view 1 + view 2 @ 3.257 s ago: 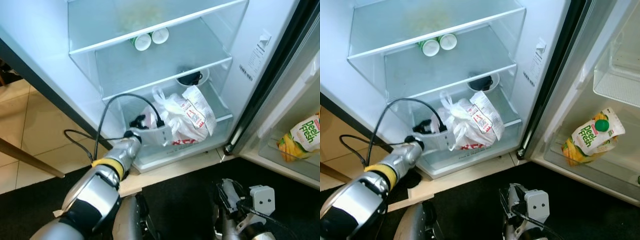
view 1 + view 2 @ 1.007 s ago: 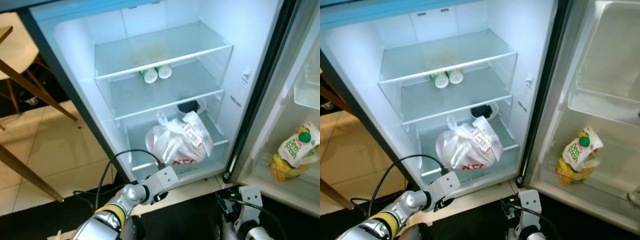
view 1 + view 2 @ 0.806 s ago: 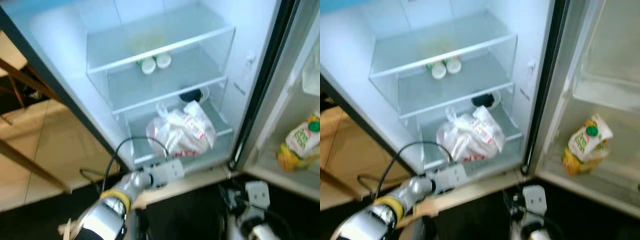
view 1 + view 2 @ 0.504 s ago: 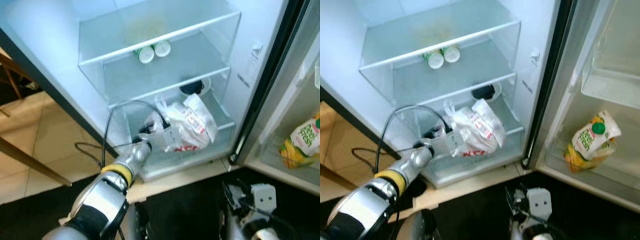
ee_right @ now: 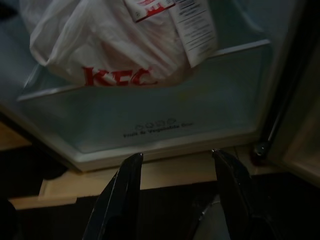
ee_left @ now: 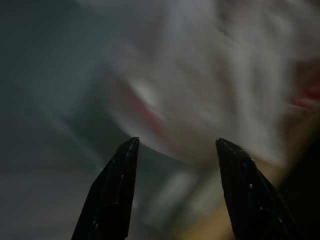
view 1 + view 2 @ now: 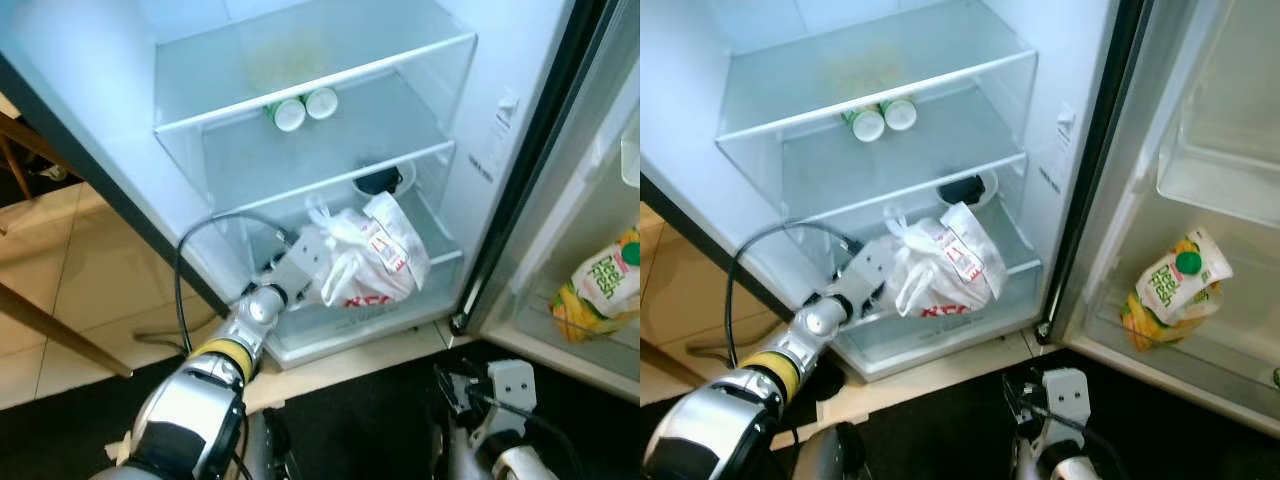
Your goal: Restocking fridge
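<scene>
The fridge stands open before me. A white KFC bag (image 7: 365, 262) lies on the bottom glass shelf (image 7: 445, 256), above the vegetable drawer (image 5: 175, 120). My left gripper (image 6: 175, 142) reaches into that shelf at the bag's left side. It is open, and the blurred white plastic lies just beyond its fingertips with nothing between them. Its wrist (image 7: 262, 303) sits at the shelf's front edge. My right gripper (image 5: 176, 155) hangs low in front of the drawer, open and empty, with the bag (image 5: 115, 50) above it.
Two green-and-white bottles (image 7: 303, 108) lie on the middle shelf. A white bowl (image 7: 386, 180) stands behind the bag. A yellow-green juice pouch (image 7: 600, 292) sits in the door rack on the right. Tiled floor and wooden furniture legs (image 7: 60, 335) are at the left.
A second ago my left gripper hung below the fridge's front edge. It has since risen and gone into the bottom shelf beside the bag. The camera has also tilted.
</scene>
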Motion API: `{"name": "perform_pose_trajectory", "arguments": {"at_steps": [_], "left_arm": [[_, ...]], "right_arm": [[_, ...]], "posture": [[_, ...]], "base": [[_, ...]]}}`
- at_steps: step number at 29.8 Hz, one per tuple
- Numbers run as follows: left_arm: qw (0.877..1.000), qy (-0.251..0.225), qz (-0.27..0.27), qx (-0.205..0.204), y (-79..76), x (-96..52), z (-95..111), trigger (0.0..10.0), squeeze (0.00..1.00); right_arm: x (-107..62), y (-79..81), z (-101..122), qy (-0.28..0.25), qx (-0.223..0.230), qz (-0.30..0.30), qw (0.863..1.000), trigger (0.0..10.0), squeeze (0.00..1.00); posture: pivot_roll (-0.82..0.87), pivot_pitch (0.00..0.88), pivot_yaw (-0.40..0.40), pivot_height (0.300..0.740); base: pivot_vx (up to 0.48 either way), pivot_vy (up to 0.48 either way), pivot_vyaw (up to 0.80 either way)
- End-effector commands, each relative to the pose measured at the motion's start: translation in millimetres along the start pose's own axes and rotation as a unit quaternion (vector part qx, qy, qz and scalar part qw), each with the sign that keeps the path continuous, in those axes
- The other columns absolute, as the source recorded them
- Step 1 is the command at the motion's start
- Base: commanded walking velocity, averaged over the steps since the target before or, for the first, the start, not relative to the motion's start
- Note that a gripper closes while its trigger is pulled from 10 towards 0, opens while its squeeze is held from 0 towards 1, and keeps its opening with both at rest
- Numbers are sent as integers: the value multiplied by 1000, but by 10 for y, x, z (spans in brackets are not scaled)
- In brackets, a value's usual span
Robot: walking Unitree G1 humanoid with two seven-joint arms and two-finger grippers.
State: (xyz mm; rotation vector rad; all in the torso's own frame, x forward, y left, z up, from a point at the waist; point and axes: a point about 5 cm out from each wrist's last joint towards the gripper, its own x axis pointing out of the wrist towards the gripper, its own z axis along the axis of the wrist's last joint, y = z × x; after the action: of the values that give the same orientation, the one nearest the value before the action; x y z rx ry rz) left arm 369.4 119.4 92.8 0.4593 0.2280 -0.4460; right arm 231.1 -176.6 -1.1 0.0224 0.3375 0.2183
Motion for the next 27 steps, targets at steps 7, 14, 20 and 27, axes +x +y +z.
{"name": "perform_pose_trajectory", "arguments": {"at_steps": [7,14,20,27], "left_arm": [[993,-1,-53,-107,-223,-160,-384,10000,0],[987,85,-21,-134,-345,-451,-976,10000,0],[964,169,74,-190,-346,-925,-1588,10000,0],[939,219,90,-249,-533,-1185,-1870,10000,0]], "right_arm": [[-94,-79,-438,118,13,-6,993,10000,0],[-38,-102,-445,123,18,-9,992,10000,0],[-19,-74,-506,141,15,-6,990,10000,0],[-19,-43,-579,168,10,-3,986,10000,0]], "posture": [[-74,127,93,439],[-67,79,88,439],[-51,51,72,469],[-24,41,33,489]], "base": [[0,0,0],[0,0,0],[0,0,0],[0,0,0]]}}
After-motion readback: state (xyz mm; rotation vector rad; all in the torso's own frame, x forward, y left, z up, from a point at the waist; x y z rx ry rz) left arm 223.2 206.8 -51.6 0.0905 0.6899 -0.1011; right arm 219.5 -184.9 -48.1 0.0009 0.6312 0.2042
